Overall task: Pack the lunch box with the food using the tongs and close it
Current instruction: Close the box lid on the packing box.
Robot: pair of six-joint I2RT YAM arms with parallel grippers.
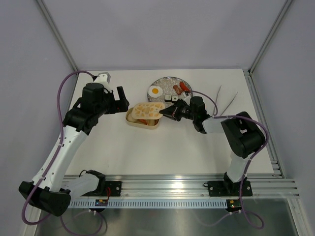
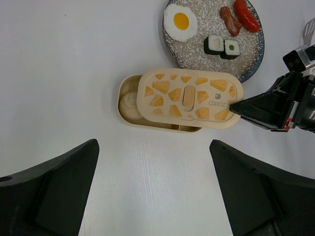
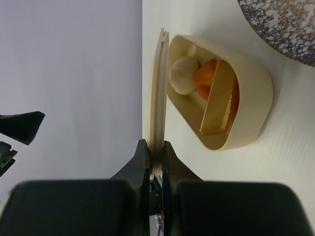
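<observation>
The pale beige lunch box (image 1: 141, 121) lies on the table before the plate. Its cream lid (image 1: 148, 109), patterned with orange patches, hangs partly over it, shifted right so the left end stays uncovered. My right gripper (image 1: 165, 112) is shut on the lid's right edge (image 3: 157, 98). Inside the box (image 3: 256, 98) I see a beige ball (image 3: 183, 74), an orange carrot piece (image 3: 204, 81) and a reddish sausage (image 3: 235, 98). My left gripper (image 1: 123, 101) is open and empty just left of the box. The silver tongs (image 1: 225, 101) lie at the far right.
A round speckled plate (image 2: 197, 54) behind the box carries a fried egg (image 2: 180, 21), two sushi rolls (image 2: 222, 45), a red sausage and a strip of bacon. A metal frame rail runs along the table's right edge (image 1: 261, 113).
</observation>
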